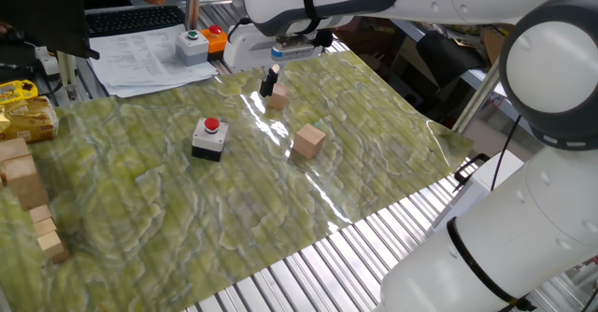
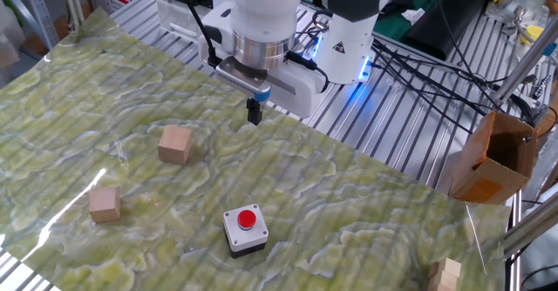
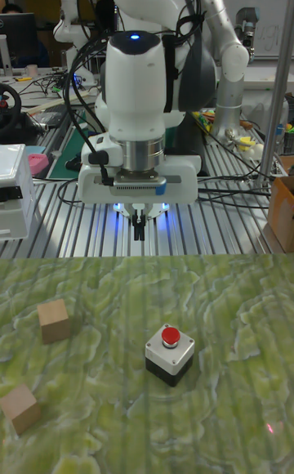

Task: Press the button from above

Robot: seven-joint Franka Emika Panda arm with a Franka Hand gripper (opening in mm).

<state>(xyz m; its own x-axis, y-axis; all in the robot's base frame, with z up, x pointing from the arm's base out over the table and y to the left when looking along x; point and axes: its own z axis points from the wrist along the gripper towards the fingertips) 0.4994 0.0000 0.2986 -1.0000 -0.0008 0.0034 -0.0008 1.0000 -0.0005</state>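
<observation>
The button (image 1: 212,125) (image 2: 248,219) (image 3: 171,337) is a small red dome on a square box with a light grey top and black base, standing on the green patterned mat. My gripper (image 1: 271,78) (image 2: 255,112) (image 3: 140,229) hangs above the mat's far edge near the robot base, well away from the button. Its black fingers point down and touch each other, with nothing held.
Two wooden cubes (image 1: 309,141) (image 1: 277,97) lie on the mat beside the gripper. More wooden blocks (image 1: 23,177) are stacked at one mat edge. A grey box with a green button (image 1: 193,44) sits on papers off the mat. A cardboard box (image 2: 493,156) stands beside the table.
</observation>
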